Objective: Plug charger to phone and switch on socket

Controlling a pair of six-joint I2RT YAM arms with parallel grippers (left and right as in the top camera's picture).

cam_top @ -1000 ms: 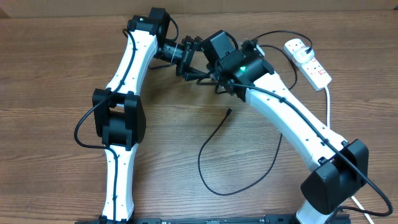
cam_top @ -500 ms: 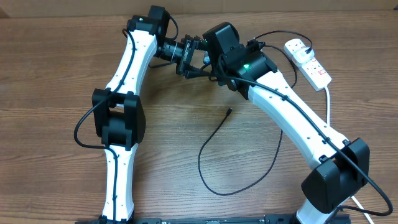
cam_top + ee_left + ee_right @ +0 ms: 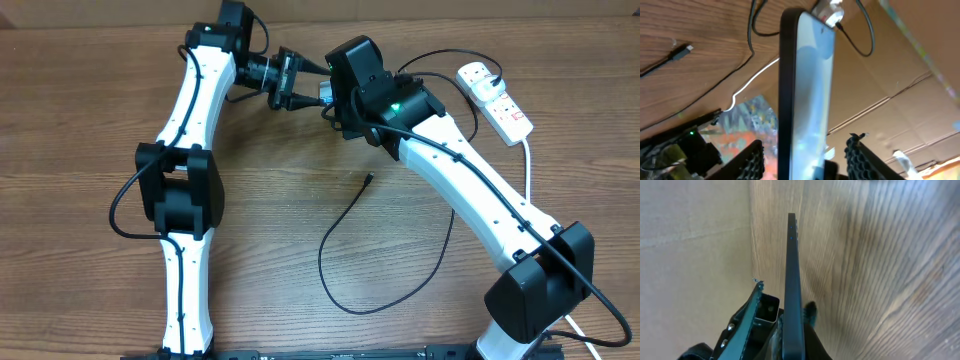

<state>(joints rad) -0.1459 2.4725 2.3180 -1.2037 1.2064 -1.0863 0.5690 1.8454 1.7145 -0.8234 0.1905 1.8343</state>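
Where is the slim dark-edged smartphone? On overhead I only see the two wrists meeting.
Observer: The right wrist view shows the slim dark-edged smartphone edge-on, rising from the right gripper, which appears closed on it.
Operator: Is the left gripper gripping it too?
Observer: Seemingly not. In the left wrist view, the left gripper has a finger on each side of the phone, with gaps showing.
Operator: Is anything plugged into it?
Observer: No. The thin black cable's connector tip lies loose on the wooden table.
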